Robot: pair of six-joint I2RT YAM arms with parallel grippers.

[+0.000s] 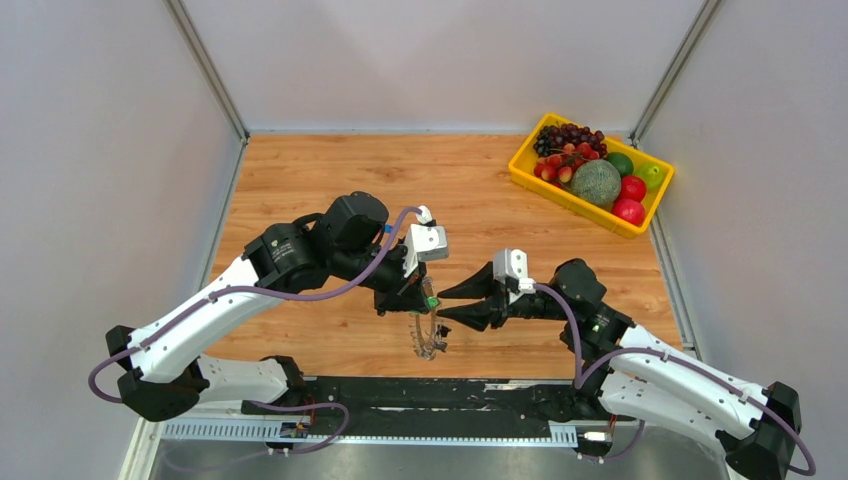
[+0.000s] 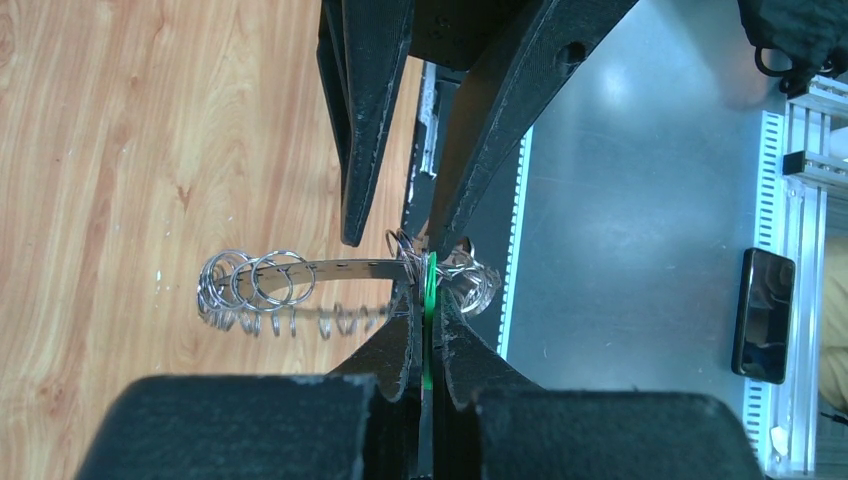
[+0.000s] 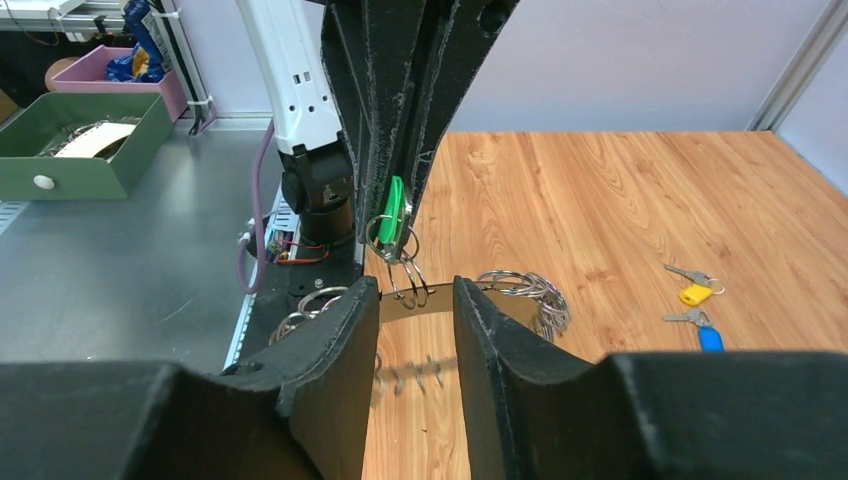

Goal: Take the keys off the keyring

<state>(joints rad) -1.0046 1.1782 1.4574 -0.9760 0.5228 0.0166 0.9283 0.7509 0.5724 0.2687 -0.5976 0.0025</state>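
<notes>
Left end effector [image 1: 424, 299] tight on green key [image 3: 392, 212], keyring [image 1: 428, 337] below.

One keyring [image 2: 340, 268] — one green key [image 3: 392, 212], one yellow key [image 3: 692, 294], one blue key [image 3: 708, 338]

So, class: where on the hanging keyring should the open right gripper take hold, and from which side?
Probably the keyring's flat band just below the green key, coming level from the right: that stretch lines up with the right gripper's open fingers.
</notes>
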